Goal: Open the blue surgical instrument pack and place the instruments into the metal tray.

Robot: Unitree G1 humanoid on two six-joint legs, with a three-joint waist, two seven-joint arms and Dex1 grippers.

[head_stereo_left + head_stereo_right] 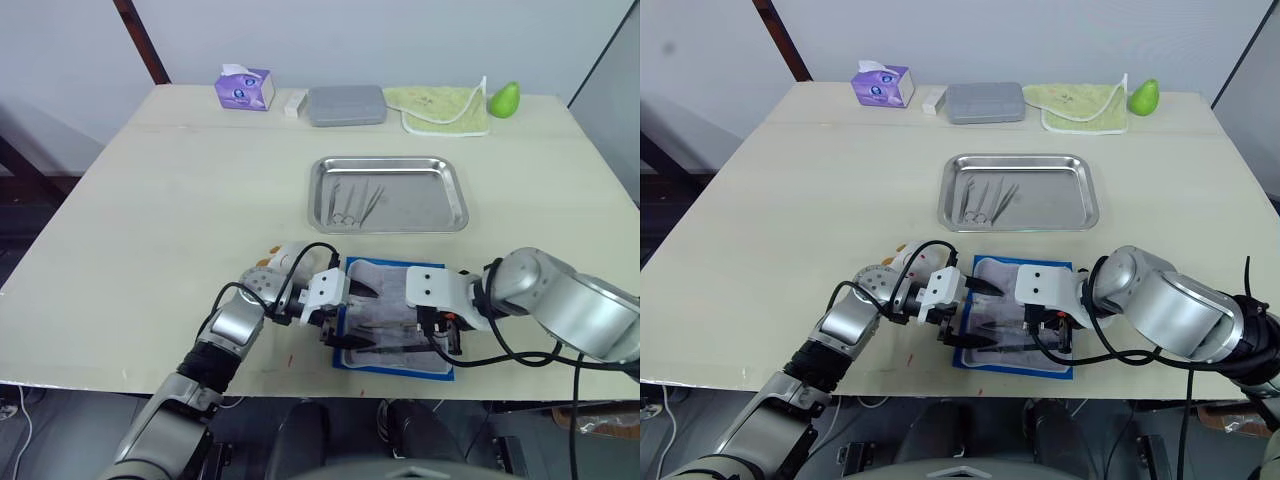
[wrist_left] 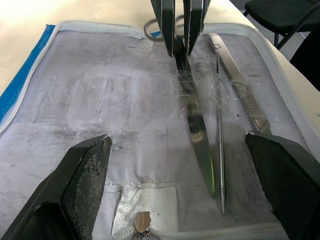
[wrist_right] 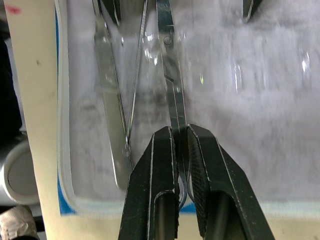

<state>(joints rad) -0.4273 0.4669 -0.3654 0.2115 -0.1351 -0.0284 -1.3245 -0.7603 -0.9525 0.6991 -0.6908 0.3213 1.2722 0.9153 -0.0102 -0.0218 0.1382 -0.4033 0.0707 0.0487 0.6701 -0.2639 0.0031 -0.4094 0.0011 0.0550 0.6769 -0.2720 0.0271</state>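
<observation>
The blue surgical instrument pack (image 1: 388, 287) lies open at the table's front edge, its whitish inner face up. On that face lie scissors (image 2: 200, 140), a thin probe (image 2: 220, 150) and forceps (image 2: 240, 85). My left gripper (image 2: 177, 145) hovers open over the pack's left part, its fingers wide on either side of the scissors. My right gripper (image 3: 181, 132) is shut on the scissors (image 3: 172, 80) near their handle end, at the pack's right part (image 1: 440, 340). Farther back, the metal tray (image 1: 388, 161) holds several instruments (image 1: 355, 203).
Along the back edge stand a purple tissue box (image 1: 245, 88), a small white block (image 1: 294, 103), a grey rounded case (image 1: 345, 104), a green cloth (image 1: 443, 108) and a green pear-shaped object (image 1: 505, 98). Bare tabletop separates pack and tray.
</observation>
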